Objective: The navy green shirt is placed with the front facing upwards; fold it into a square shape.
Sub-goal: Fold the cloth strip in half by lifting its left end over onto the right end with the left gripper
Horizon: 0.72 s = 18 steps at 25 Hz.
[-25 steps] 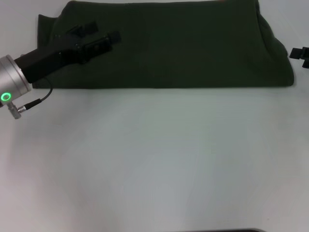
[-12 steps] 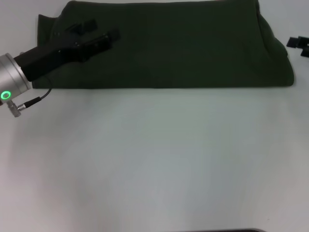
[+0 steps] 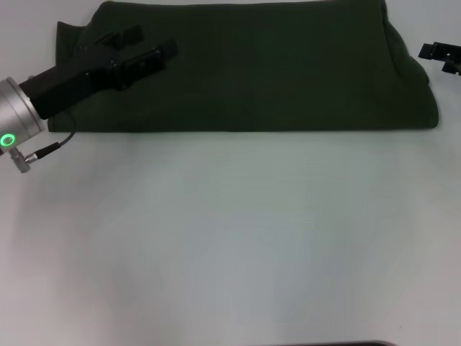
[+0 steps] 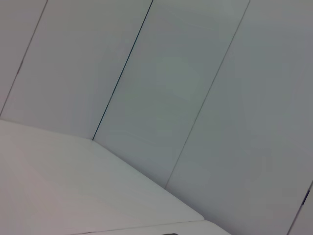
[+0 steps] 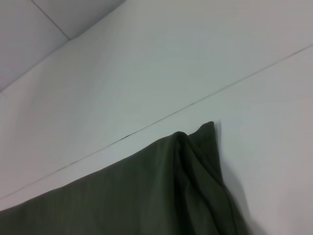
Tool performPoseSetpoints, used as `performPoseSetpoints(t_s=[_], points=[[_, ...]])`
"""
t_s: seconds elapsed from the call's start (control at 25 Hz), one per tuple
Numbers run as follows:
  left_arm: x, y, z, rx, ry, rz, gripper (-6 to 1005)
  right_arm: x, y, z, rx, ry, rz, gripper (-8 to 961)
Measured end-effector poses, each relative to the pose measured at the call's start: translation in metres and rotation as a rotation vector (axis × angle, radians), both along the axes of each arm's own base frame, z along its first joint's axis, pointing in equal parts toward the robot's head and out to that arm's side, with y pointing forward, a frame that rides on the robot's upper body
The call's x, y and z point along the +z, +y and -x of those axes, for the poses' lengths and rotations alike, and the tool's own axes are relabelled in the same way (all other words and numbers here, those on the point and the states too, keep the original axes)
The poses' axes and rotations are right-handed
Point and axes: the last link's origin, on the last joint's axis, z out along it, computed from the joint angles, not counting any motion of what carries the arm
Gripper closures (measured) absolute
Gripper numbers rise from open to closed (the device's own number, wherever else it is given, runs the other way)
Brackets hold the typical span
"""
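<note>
The navy green shirt (image 3: 274, 68) lies along the far side of the table as a long folded band, plain green side up. Its right end is bunched into thick folds, and a corner of that end (image 5: 195, 186) shows in the right wrist view. My left gripper (image 3: 148, 45) hovers over the shirt's left part, open, with nothing between its fingers. Only a small black part of my right gripper (image 3: 439, 54) shows, just off the shirt's right end. The left wrist view shows no shirt.
The white table (image 3: 230, 238) stretches wide in front of the shirt. A sleeve tip (image 3: 66, 36) sticks out at the shirt's far left. Grey wall panels (image 4: 195, 88) stand behind the table.
The left gripper has stayed in place over the shirt's left part. The right gripper has come in from the right edge, nearer the shirt's right end.
</note>
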Motion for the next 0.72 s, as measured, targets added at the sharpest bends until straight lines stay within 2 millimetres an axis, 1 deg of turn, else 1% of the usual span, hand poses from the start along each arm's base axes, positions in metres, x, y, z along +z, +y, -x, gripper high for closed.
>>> performPoseSetpoints(t_s=[0.36, 0.72], points=[[0.001, 0.0, 0.001, 0.003, -0.002, -0.004, 79, -0.016, 0.01, 0.004, -0.006, -0.022, 0.007, 204], [0.002, 0.0, 0.003, 0.007, 0.0, -0.018, 78, -0.022, 0.011, 0.007, -0.004, -0.025, 0.011, 204]])
